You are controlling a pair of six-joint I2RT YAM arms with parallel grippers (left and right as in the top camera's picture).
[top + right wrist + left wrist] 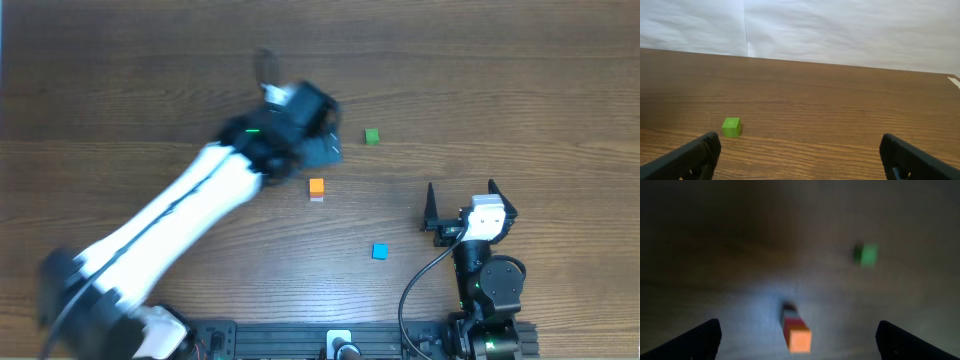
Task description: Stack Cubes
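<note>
Brown wood-grain tabletop (540,90) carries all the work.

Small orange cube (316,185) sits near table centre, on top of a red cube (794,324). In the left wrist view the two read as one short column, orange face uppermost. A darker patch shows at its far end; too blurred to tell what it is.

Small green cube (372,136) lies alone on the wood, up and right of the stack, apart from it. It also shows in the right wrist view (731,127), flat on the table, with a white backdrop (840,30) behind the far edge.

Small blue cube (379,251) lies alone, below and right of the stack, nearer the arm bases.

Left gripper (324,147): white arm reaches diagonally up the table from the lower left. Its black fingers (702,340) are spread wide and hold nothing. In its own wrist view the stack stands between them and farther out, the green cube beyond it to one side.

Right gripper (460,187): near its base at the right, well apart from all cubes. Its black fingers (687,160) are spread wide, nothing between them.
</note>
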